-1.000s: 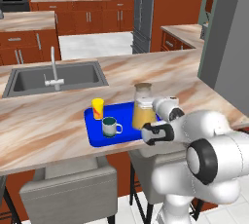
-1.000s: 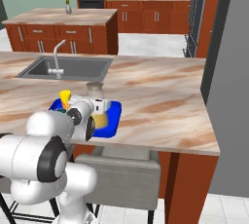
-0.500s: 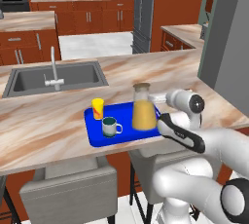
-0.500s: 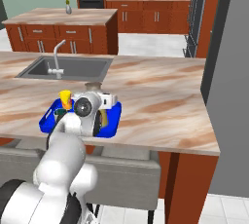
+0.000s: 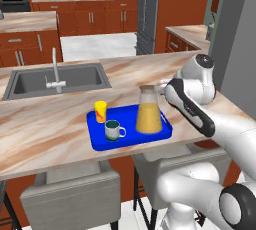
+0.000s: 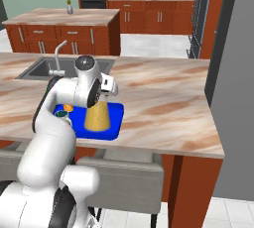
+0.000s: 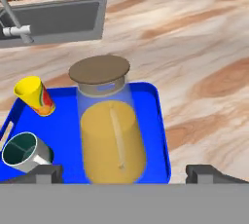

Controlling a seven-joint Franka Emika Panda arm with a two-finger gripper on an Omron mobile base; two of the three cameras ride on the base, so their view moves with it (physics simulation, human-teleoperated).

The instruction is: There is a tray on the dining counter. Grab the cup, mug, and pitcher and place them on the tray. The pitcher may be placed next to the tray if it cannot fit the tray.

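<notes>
The tray (image 5: 100,141) lies on the dining counter (image 5: 45,134), near its front edge, in front of and right of the sink (image 5: 55,80). On it stand all three vessels: the pitcher (image 5: 149,110) on its right part, the cup (image 5: 101,111) at its back left, the mug (image 5: 112,130) in front of the cup, handle turned toward the pitcher. In the hand view the pitcher (image 7: 111,125) stands upright in the middle, the cup (image 7: 34,95) to its left leans a little, and the mug (image 7: 25,151) sits below the cup; none of the three touch each other.

Around them the counter is bare marbled stone; the faucet (image 5: 56,71) rises at the sink's near edge, and two grey stools (image 5: 70,199) stand under the counter's front edge. Nothing lies between the hand and the pitcher.

The gripper (image 7: 124,172) hangs just right of and above the pitcher, looking down at it, released, its jaws spread wide near the pitcher's neck without touching it. In the right base view the hand (image 6: 105,87) sits at the pitcher's neck, hiding its lid.

The pitcher is clear glass, wide at the base, narrow at the neck, with a round brown lid and orange-yellow liquid. The cup is yellow with a red-orange mark. The mug is white outside, dark teal inside. The tray is bright blue with a low rim.
</notes>
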